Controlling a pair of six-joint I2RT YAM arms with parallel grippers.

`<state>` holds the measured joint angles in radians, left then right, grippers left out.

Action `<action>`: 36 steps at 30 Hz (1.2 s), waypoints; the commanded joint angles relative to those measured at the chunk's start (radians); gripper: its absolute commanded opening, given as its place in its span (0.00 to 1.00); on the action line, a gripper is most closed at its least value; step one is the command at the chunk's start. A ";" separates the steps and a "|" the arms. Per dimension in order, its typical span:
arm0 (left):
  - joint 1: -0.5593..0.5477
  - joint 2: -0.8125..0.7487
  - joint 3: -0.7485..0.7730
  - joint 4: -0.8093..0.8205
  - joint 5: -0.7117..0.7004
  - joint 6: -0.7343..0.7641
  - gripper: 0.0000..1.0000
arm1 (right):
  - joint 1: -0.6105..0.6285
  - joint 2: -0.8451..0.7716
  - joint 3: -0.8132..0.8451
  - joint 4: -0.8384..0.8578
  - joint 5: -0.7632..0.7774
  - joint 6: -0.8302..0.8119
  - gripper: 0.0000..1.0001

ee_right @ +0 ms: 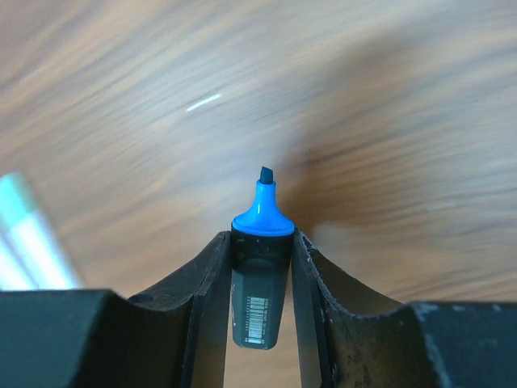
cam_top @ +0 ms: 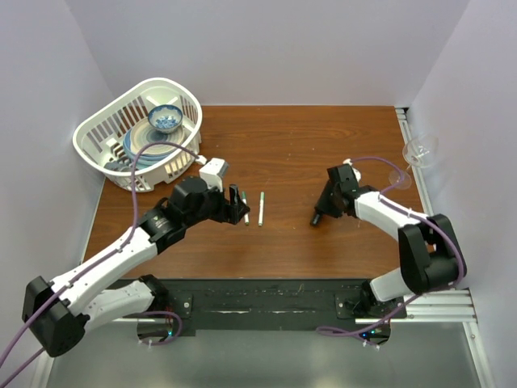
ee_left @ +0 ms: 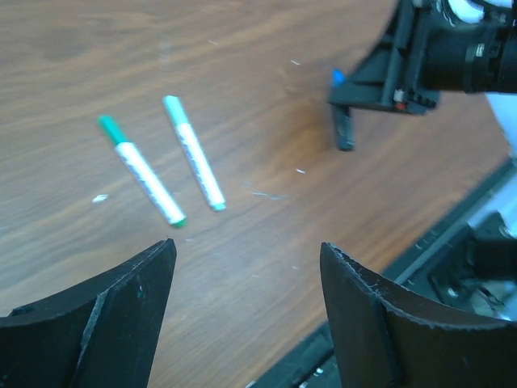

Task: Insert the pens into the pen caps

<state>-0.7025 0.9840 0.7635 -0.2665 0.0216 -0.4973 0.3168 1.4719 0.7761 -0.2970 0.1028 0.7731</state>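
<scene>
Two pens (ee_left: 194,164) lie beside the wide-open, empty left fingers (ee_left: 137,283) as the right fingers (ee_right: 206,283) clamp a blue marker (ee_right: 260,271), best held steady, tip clear, for capping.

Wood-grain table (cam_top: 291,145), smooth white plastic pens (ee_left: 144,174), matt black plastic fingers (ee_right: 202,323)

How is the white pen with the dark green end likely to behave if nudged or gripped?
The pen looks round and slim, so a sideways nudge would probably roll it, perhaps into the neighbouring pen. It appears rigid and likely light. The open left gripper is far wider, so the pen may pivot during the grasp.
</scene>
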 commanded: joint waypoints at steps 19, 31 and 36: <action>0.003 0.257 -0.035 0.542 0.362 -0.181 0.72 | 0.309 -0.344 0.046 0.213 -0.104 0.176 0.00; -0.003 0.361 -0.013 0.604 0.402 -0.210 0.60 | 0.346 -0.372 0.063 0.219 -0.043 0.209 0.00; -0.008 0.378 -0.003 0.628 0.428 -0.227 0.59 | 0.355 -0.367 0.061 0.216 -0.031 0.209 0.00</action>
<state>-0.7036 1.3510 0.7151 0.2905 0.4152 -0.7010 0.6613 1.1286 0.7864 -0.1318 0.0399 0.9646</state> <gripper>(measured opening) 0.593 0.342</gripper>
